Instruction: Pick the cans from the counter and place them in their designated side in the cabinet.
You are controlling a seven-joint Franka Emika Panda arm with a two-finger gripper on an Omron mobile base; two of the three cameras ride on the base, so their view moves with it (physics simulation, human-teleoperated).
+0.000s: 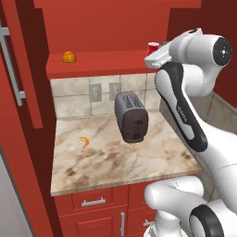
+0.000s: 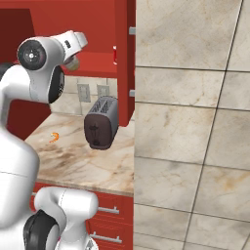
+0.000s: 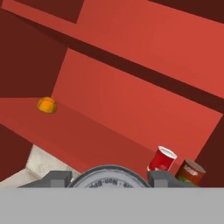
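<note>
In the hand view, the round silver-grey top of a can sits between my two finger tips, and my gripper is shut on it. The bright red can stands on the cabinet shelf ahead to the right, just beside a dark can. From the left base view, the red can shows on the shelf right next to my raised hand. The marbled counter lies below.
An orange fruit rests at the shelf's left end. A dark toaster stands on the counter, with a small orange item to its left. The cabinet door hangs open at left; another door stands edge-on at right.
</note>
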